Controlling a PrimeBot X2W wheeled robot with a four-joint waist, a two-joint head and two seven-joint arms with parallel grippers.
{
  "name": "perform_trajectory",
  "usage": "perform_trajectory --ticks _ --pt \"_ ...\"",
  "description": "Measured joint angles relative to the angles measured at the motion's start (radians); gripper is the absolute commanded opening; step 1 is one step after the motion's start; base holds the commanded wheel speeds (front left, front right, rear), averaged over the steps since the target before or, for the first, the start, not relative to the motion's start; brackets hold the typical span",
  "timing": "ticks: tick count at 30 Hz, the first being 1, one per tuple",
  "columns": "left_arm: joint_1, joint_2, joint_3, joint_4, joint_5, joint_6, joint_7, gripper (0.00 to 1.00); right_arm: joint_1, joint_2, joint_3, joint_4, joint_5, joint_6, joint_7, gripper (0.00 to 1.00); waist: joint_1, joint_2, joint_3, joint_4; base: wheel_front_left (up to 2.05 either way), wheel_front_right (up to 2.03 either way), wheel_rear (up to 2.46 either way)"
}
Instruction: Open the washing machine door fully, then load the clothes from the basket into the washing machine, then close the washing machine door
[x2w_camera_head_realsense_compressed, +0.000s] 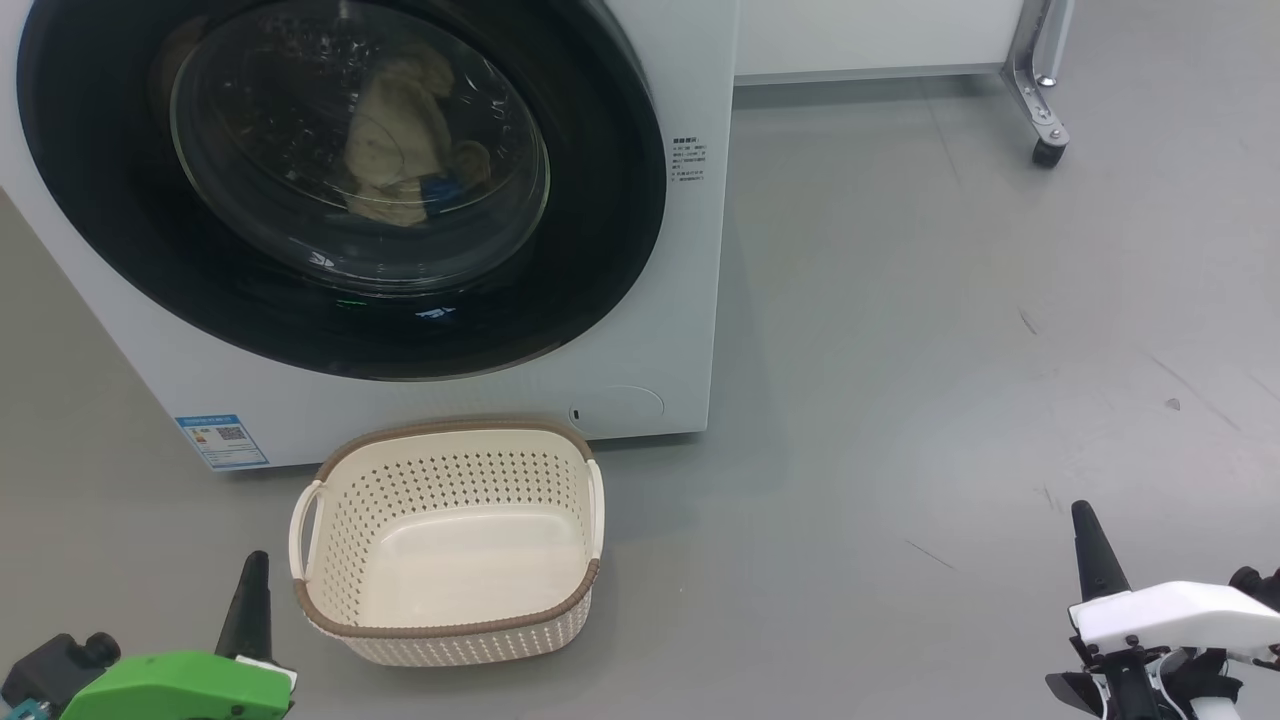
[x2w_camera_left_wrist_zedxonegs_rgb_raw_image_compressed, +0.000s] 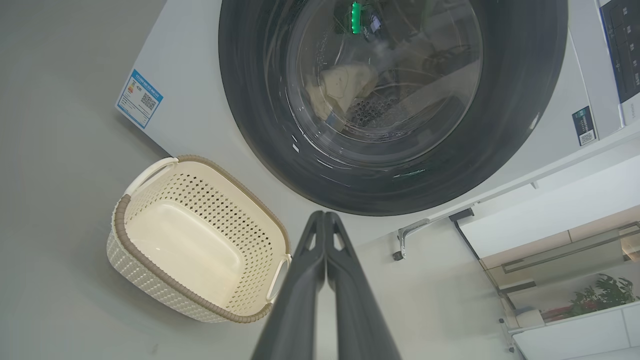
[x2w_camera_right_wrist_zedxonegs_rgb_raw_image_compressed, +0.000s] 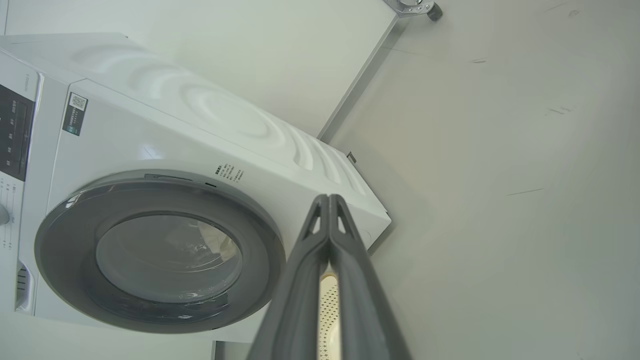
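Note:
The washing machine (x2w_camera_head_realsense_compressed: 660, 330) stands ahead with its black-rimmed door (x2w_camera_head_realsense_compressed: 600, 200) shut flat against the front. Through the glass bowl I see the cream-yellow clothes (x2w_camera_head_realsense_compressed: 400, 140) with a blue patch lying inside the drum. The cream basket (x2w_camera_head_realsense_compressed: 450, 540) sits on the floor just before the machine, with nothing in it. My left gripper (x2w_camera_head_realsense_compressed: 250, 580) is shut at the lower left, beside the basket's left handle. My right gripper (x2w_camera_head_realsense_compressed: 1090, 540) is shut at the lower right, far from the machine. In the left wrist view the gripper (x2w_camera_left_wrist_zedxonegs_rgb_raw_image_compressed: 325, 216) points at the door's (x2w_camera_left_wrist_zedxonegs_rgb_raw_image_compressed: 250, 100) lower rim.
A white cabinet on a caster leg (x2w_camera_head_realsense_compressed: 1045, 150) stands behind and to the right of the machine. Grey floor (x2w_camera_head_realsense_compressed: 950, 400) spreads to the right. A blue label sticker (x2w_camera_head_realsense_compressed: 222, 440) is low on the machine's front.

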Motion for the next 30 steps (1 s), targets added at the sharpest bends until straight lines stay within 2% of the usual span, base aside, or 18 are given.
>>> perform_trajectory --ticks 30 --pt "-0.065 -0.016 0.067 0.041 -0.376 -0.036 0.092 0.0 -0.076 0.014 -0.089 0.056 0.392 0.058 0.087 0.0 0.0 0.0001 0.008 -0.017 0.0 0.0 0.0"
